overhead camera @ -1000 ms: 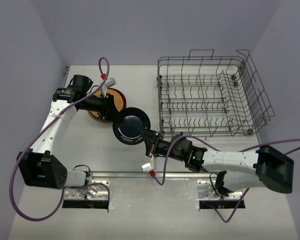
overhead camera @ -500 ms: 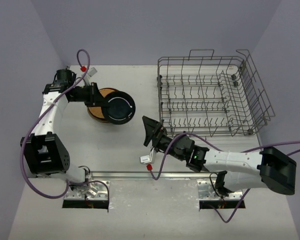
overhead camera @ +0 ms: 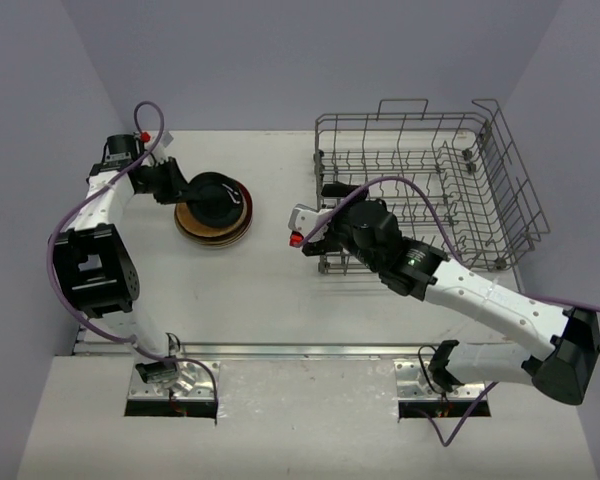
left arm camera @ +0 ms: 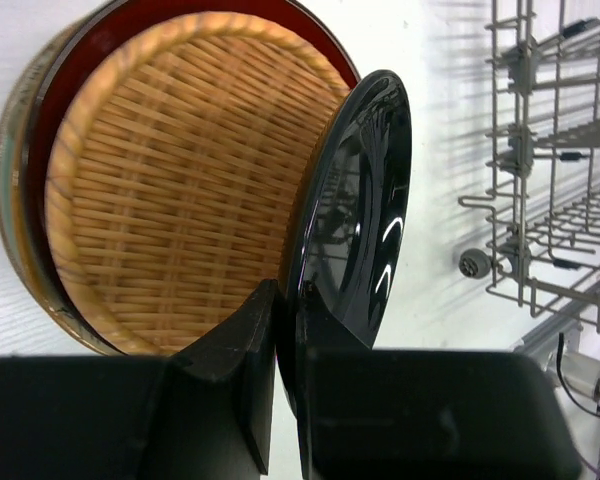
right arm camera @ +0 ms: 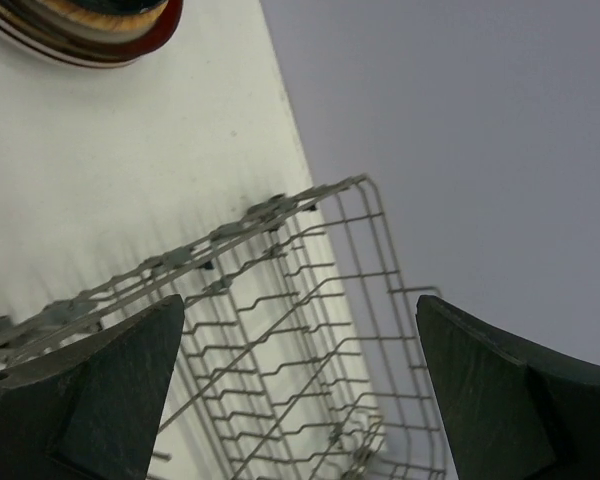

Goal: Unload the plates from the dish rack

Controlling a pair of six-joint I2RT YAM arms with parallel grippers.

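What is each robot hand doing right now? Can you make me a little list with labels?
Left hand: shut on the black plate
Black plate: tilted on its edge over the stack of plates
Top of stack: a tan woven-looking plate
Right hand: open, holding nothing, at the left end of the dish rack
Dish rack: no plates seen inside

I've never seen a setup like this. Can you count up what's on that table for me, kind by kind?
Robot arms: 2
Wire dish rack: 1, no plates showing in it
Black plate: 1, pinched in the left claw above the stack
Stack of plates: 1; how many it holds cannot be told
Total: 5
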